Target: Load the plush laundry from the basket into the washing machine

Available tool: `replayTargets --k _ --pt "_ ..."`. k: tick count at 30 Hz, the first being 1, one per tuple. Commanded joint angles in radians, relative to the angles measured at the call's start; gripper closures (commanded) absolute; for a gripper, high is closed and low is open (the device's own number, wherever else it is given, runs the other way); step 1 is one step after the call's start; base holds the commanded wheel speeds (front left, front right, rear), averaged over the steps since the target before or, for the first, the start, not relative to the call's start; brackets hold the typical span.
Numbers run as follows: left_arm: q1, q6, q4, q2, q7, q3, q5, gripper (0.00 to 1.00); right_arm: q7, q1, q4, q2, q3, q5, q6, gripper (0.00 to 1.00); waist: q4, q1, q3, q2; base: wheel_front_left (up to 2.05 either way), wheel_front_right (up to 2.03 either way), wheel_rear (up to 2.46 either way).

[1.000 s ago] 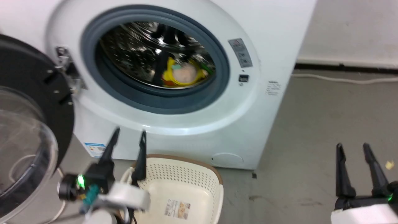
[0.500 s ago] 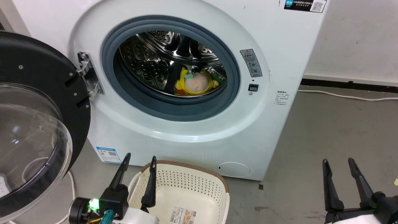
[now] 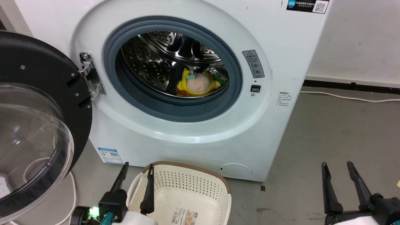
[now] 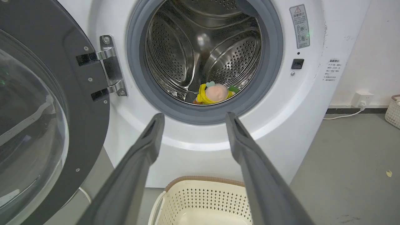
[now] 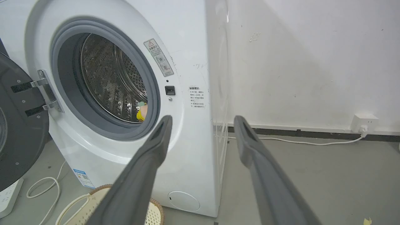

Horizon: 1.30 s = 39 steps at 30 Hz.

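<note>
Head view: a large white front-loading washing machine takes up the upper middle of the frame. Its black-rimmed clear round door is swung wide open at the left edge. Inside the shiny perforated steel drum, low and right of centre behind the grey rubber seal, lies the small plush laundry toy, with its peach-pink face outward and yellow around it. At the bottom centre, the oval cream plastic basket with perforated sides and a brown rim stands on the grey floor, just in front of the machine. A paper label shows on its bottom. The left tool, lower left, has its 2 dark fingers parted and grips nothing; 1 finger overlaps the basket's left rim in the frame. The right tool, lower right, is likewise spread and empty above the floor.
</note>
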Motion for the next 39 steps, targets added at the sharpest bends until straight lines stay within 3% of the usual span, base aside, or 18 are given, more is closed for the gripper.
replayTargets --k 1,39 --pt "0.000 -0.002 0.000 -0.001 0.000 0.000 0.000 1.00 0.000 0.000 0.000 0.000 0.001 0.000 0.000 1.00 0.000 0.0000 0.000 0.0000 0.00 0.00 0.00" --pt "0.001 -0.031 -0.041 -0.024 0.073 0.056 0.038 1.00 0.073 -0.030 -0.002 0.000 0.021 -0.039 0.000 1.00 -0.005 0.0000 0.005 0.0000 0.00 0.00 0.00"
